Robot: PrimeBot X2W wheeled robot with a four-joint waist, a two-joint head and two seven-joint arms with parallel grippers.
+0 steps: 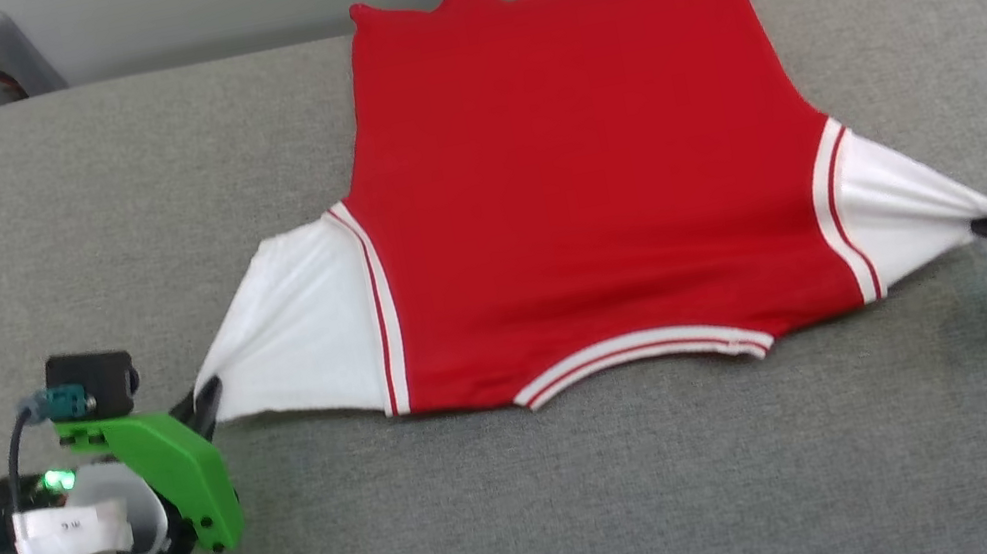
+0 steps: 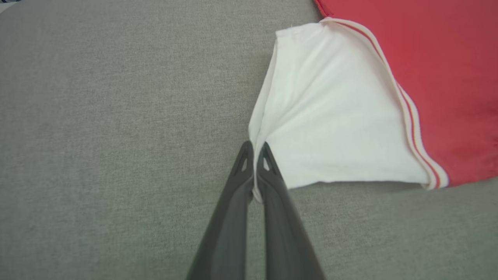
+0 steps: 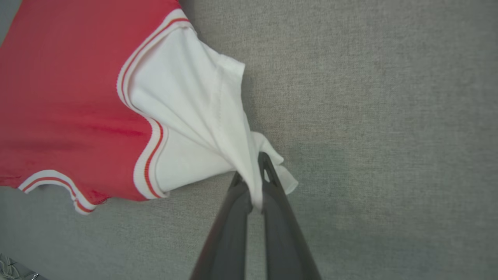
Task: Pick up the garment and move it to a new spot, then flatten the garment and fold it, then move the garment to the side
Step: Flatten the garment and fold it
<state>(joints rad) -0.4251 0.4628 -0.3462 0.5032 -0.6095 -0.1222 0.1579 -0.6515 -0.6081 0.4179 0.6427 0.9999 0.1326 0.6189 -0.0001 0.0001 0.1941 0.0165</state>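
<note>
Dark tapered jaws of the left gripper (image 2: 255, 149) pinch the bunched edge of one white sleeve (image 2: 330, 116), and the right gripper (image 3: 251, 167) clamps the other. Between them the garment (image 1: 578, 181), smooth red knit with striped ribbed trim, lies flat on the grey woven surface (image 1: 594, 503), sleeves drawn to points.

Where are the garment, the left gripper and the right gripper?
garment (image 1: 582, 200): head view, middle of the red body.
left gripper (image 2: 255, 146): left wrist view, between the fingertips.
right gripper (image 3: 251, 167): right wrist view, between the fingertips.
</note>
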